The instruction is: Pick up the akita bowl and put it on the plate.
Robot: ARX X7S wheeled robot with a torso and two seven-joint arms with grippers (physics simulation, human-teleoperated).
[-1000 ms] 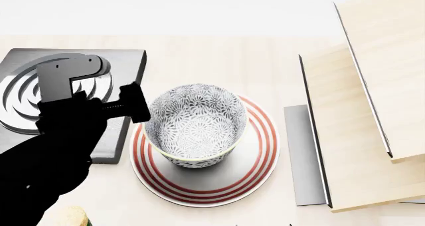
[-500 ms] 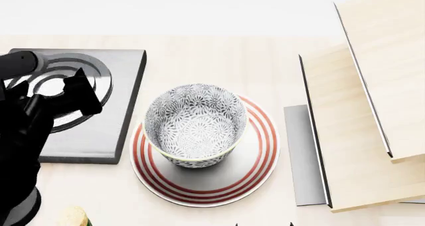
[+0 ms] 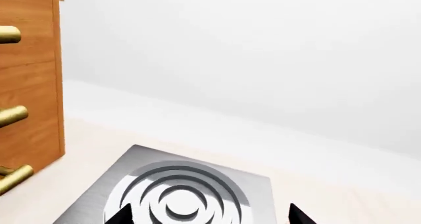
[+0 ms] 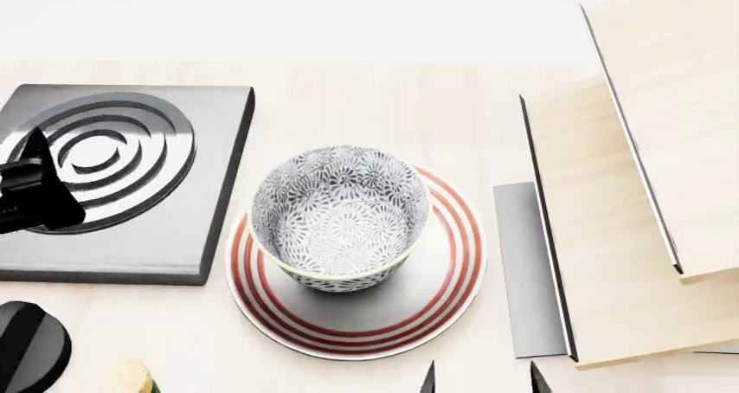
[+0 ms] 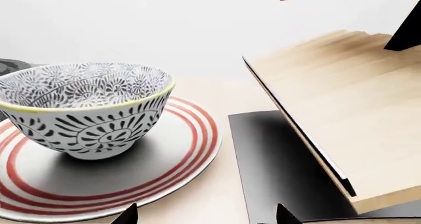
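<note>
The akita bowl (image 4: 338, 215), white with a dense grey-black floral pattern and a pale green rim, stands upright on the plate (image 4: 445, 293), a flat white plate with red rings. The right wrist view shows the bowl (image 5: 86, 110) and plate (image 5: 171, 160) too. My left gripper (image 4: 35, 185) is off to the left over the stove burner, well apart from the bowl, and in its wrist view it (image 3: 210, 219) stands open and empty. At the near edge, beside the plate, my right gripper (image 4: 483, 384) (image 5: 207, 218) is open with nothing in it.
A dark grey square stove burner (image 4: 127, 228) (image 3: 184, 199) lies left of the plate. Pale wooden boards (image 4: 624, 237) slant over a dark grey panel (image 4: 525, 272) on the right. A wooden drawer cabinet with brass handles (image 3: 29, 95) stands left of the burner. A yellowish object (image 4: 127, 377) sits at the near left.
My left arm has drawn back leftward from beside the bowl to over the burner. The right gripper's fingertips have come into the head view's near edge. Bowl and plate have not moved.
</note>
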